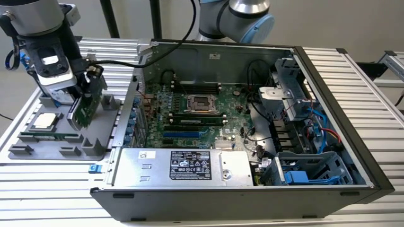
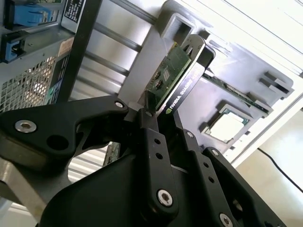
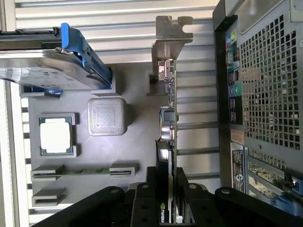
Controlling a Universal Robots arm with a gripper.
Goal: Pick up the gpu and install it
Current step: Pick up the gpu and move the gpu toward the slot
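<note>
The arm (image 1: 249, 7) comprises silver-grey tubular links with light blue joint caps (image 1: 262, 23), black cables (image 1: 120, 62) and a white-and-black wrist module (image 1: 52, 66), terminating in a matte black end effector (image 3: 166, 187) whose linkage fingers (image 2: 151, 137) carry silver screws (image 2: 164, 197).

Boxed in low: computer case wall (image 3: 265, 85) near on one side of gripper (image 3: 166, 189) clamping gpu (image 3: 166, 123), upright hard drive (image 3: 42, 71) close on the other, tray (image 3: 137, 142) beneath. Open room above, also past wall over motherboard (image 1: 189, 118).

The pincer (image 3: 168, 188) grips the gpu (image 3: 167, 120) edge-on, beside the computer case (image 3: 265, 94).
</note>
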